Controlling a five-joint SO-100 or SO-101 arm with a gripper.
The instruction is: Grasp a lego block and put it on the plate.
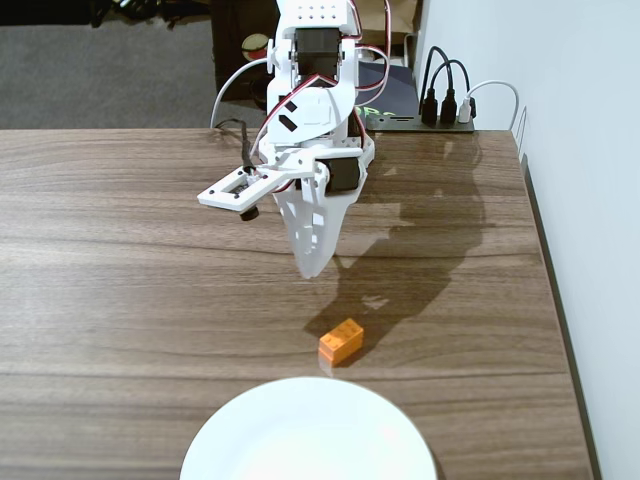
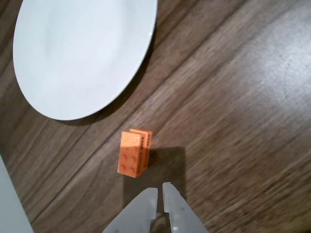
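Note:
An orange lego block [image 1: 341, 340] lies on the wooden table, just beyond the rim of the white plate [image 1: 300, 440] at the front edge. In the wrist view the block [image 2: 133, 153] sits between the plate [image 2: 82, 53] and my fingertips. My white gripper [image 1: 312, 268] hangs above the table behind the block, pointing down. In the wrist view my gripper [image 2: 160, 190] has its jaws nearly together with only a thin slit between them, and nothing is held. Only one orange block shows.
A black power strip with plugs and cables [image 1: 440, 110] sits at the table's back right. The table's right edge [image 1: 555, 300] runs along a white wall. Cables [image 1: 235, 125] trail from the arm.

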